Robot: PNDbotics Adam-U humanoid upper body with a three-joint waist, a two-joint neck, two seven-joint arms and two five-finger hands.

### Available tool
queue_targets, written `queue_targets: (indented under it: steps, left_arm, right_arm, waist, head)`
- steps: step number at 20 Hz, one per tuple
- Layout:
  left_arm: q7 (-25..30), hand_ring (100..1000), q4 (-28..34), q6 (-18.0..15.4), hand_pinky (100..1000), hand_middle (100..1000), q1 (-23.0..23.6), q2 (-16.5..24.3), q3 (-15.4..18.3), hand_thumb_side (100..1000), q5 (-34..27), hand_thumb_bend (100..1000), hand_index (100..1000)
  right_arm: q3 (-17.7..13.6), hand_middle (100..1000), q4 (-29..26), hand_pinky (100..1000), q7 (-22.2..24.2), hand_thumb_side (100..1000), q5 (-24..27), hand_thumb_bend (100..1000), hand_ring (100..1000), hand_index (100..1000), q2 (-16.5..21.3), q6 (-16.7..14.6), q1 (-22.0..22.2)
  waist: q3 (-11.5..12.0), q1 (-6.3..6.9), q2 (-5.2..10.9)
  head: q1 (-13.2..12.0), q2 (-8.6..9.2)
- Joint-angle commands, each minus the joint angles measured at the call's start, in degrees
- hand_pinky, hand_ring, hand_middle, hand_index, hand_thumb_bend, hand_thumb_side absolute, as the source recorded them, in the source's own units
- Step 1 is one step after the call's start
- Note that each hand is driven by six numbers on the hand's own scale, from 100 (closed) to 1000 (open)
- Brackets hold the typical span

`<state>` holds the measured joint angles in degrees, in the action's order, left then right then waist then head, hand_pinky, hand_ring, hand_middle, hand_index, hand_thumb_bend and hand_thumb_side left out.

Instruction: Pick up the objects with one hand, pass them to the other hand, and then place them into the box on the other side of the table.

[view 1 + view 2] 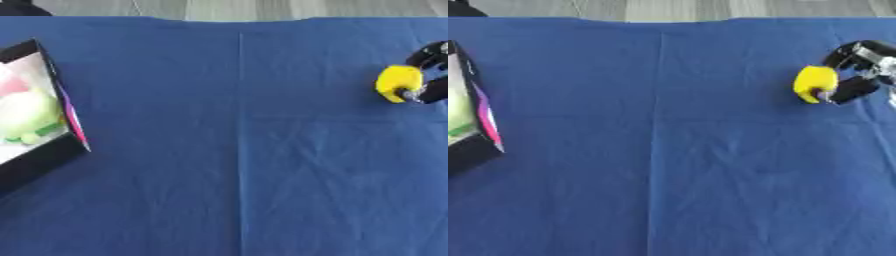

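Blue cloth covers the whole bench [245, 165], with one pale crease running down the middle and a strip of grey floor beyond the far edge. At the right side my black right hand [859, 75] has its fingers curled round a rounded yellow object [814, 82]; a finger above and a darker part below pinch it from the side. It sits low over the cloth near the right edge, and I cannot tell whether it has left the surface yet or only rests there in my grasp.

I judge this to be the first step, the pick-up. What comes next is to lift the yellow object clear and carry it toward the centre, where my other hand must meet it. My left hand shows in neither view, so it has to come in from the left before any pass can happen.

Well apart, at the left edge, stands the black-walled box [44, 165] with a pink stripe along its rim. It already holds a soft pale-green thing [31, 115] and something pinkish above it, perhaps other toys. Between hand and box the cloth is bare; nothing blocks the way. The box wall nearest me is raised, so the drop must come from above
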<state>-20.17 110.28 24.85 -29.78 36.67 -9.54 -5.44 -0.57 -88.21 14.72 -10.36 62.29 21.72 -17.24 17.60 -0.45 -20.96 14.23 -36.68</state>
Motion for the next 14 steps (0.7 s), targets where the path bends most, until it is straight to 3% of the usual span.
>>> queue_targets:
  steps: [1, 6, 9, 14]
  left_arm:
    - [-0.2, 752, 0.4, -0.1, 932, 737, -0.4, 0.7, 1.1, 781, -0.1, 100, 771]
    - [-0.2, 752, 0.1, -0.1, 935, 736, -0.3, 0.6, 0.9, 780, 0.0, 100, 763]
    - [-0.3, 751, -0.1, -0.1, 936, 736, -0.2, 0.5, 1.0, 778, 0.0, 100, 760]
    - [-0.4, 752, -0.2, -0.2, 939, 736, 0.0, 0.6, 1.1, 775, 0.1, 100, 758]
  right_arm:
    - [0.0, 620, 0.2, 880, 1.5, 100, -0.1, 414, 795, 688, 1.2, 0.2, -0.7]
    - [0.3, 496, 0.1, 873, 2.4, 100, 0.8, 390, 755, 576, 0.9, -0.1, -1.0]
    - [0.4, 416, -0.5, 863, 1.6, 100, 1.8, 378, 721, 465, 0.9, -0.3, -1.1]
    - [0.5, 384, -2.3, 851, -0.2, 100, 4.2, 370, 692, 436, 1.2, -0.4, -0.8]
  waist:
    - [0.1, -0.06, 0.04]
    - [0.0, -0.17, 0.19]
    - [-0.1, -0.25, 0.37]
    - [-0.3, -0.31, 0.82]
  head:
    - [-0.3, -0.28]
    - [-0.4, -0.75]
    - [-0.5, -0.97]
    - [-0.6, -1.24]
